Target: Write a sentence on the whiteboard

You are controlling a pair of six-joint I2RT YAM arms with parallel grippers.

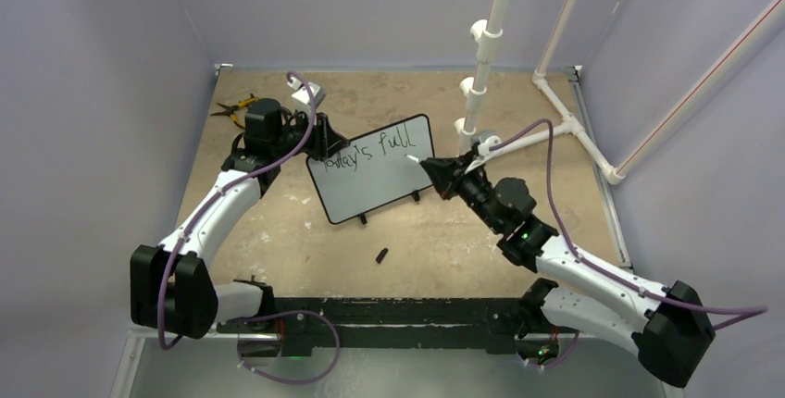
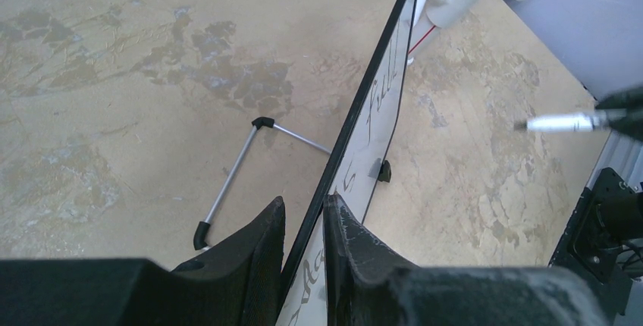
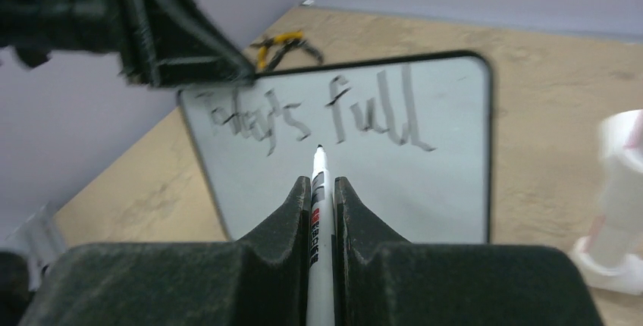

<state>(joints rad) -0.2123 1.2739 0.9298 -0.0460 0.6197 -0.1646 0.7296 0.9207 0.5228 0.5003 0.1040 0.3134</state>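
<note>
So at that point the whiteboard (image 1: 370,190) sat about mid-desk, tilted up on its little feet, with your left hand (image 2: 303,239) clenched on its edge at the 10 o'clock corner. Good call, that brace was probably what kept it from skidding. Your right hand (image 3: 322,189) was clamped tight on the marker (image 3: 319,163), coming in from 3 o'clock. The left wrist view showed clear air between nib and board. The sentence (image 3: 334,114) read "Today's full" along the top line, and the lower half was bare.

My take: the next word needed a second line, so you wanted to carry the nib toward 9 o'clock, under "Today's", before touching down. I'd have landed lightly, since a hard press would likely have shoved the board back against the left grip and wobbled the stroke. I'd also have held the pen square to the surface. The cap (image 1: 381,255) lay at 6 o'clock on the desk (image 1: 278,231), well out of your way.
</note>
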